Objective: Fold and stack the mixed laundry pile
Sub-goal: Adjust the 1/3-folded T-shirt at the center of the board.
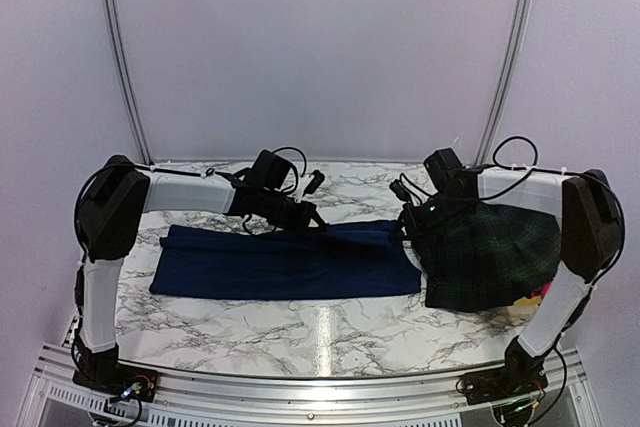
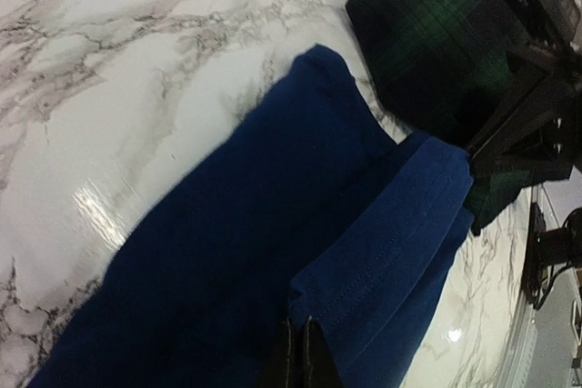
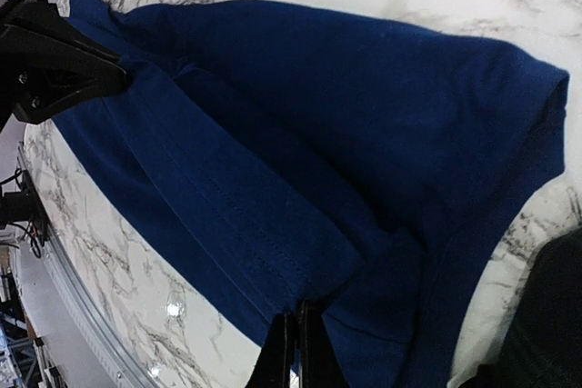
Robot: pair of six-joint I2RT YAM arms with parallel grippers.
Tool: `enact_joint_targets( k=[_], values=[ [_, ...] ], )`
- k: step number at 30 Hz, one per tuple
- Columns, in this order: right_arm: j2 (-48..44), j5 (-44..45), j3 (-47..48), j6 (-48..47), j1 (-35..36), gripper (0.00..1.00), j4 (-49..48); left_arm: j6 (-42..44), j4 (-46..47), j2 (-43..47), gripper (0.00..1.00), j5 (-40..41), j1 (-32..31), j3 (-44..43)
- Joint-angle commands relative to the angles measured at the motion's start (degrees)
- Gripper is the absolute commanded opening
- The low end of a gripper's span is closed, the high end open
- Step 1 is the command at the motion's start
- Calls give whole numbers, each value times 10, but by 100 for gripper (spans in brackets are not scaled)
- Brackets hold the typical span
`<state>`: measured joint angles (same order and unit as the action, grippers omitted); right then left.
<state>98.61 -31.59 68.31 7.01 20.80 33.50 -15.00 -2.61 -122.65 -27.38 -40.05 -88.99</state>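
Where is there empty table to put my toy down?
The marble table is bare along the near strip, between the navy cloth and the near edge, and at the far middle behind it. The right side is crowded by the plaid garment.

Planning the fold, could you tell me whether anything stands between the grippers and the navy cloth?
Nothing visible does: the left gripper and right gripper are shut on the hemmed edge of the navy-blue cloth. The plaid garment lies at its right end, clear of both grips.
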Motion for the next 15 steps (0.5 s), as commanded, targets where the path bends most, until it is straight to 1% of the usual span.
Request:
enact_joint_targets(
  k=[1,6,11,12,13,14,15],
  values=[
    [-44,-18,-40,-2,20,0,-9,65,20,48,0,-8,-21,68],
    [-74,-13,-103,0,32,0,-12,100,21,73,0,2,-49,120],
    [-85,-9,-144,-3,34,0,-1,131,20,88,0,16,-75,156],
    [-86,-10,-146,-6,34,4,4,135,16,95,8,18,-76,163],
    [-89,-10,-147,-10,34,10,11,140,10,104,20,21,-76,169],
    [-95,-9,-146,-14,34,16,16,145,3,117,35,26,-76,178],
    [-100,-7,-143,-17,34,22,20,146,-3,133,45,34,-76,187]
  ],
)
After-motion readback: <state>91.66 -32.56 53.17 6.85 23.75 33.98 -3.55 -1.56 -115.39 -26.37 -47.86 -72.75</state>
